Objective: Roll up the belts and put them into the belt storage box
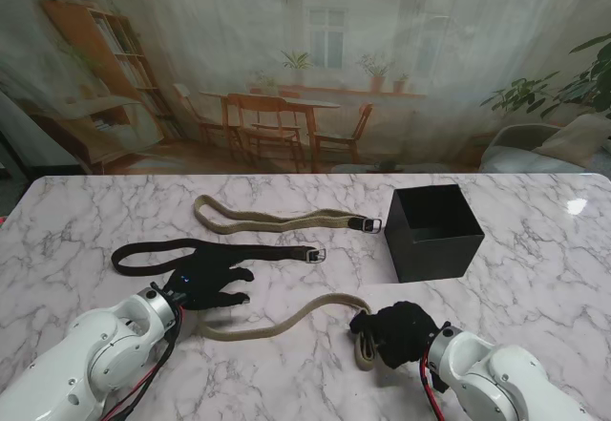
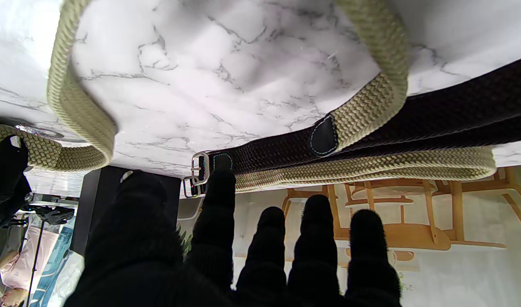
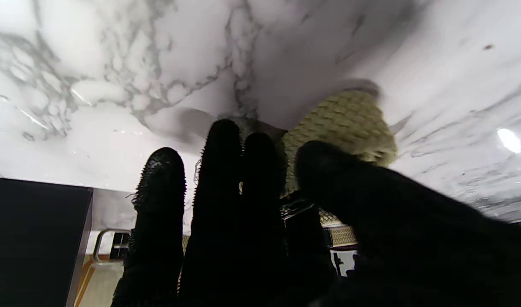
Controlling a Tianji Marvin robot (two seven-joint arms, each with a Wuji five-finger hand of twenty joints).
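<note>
Right hand fingers closed on near khaki belt end; woven, limp, light; left hand spread, empty, well left of box

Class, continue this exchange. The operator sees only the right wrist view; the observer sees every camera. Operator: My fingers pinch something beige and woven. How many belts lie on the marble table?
Observer: Three: a far beige woven belt, a black woven belt, and the near beige woven belt, which your right robot hand grips.
Operator: Where is its other end?
Observer: By the left robot hand, which is open, fingers spread.
Operator: And the box?
Observer: The open black square box stands on the right, farther from me than your hand.
</note>
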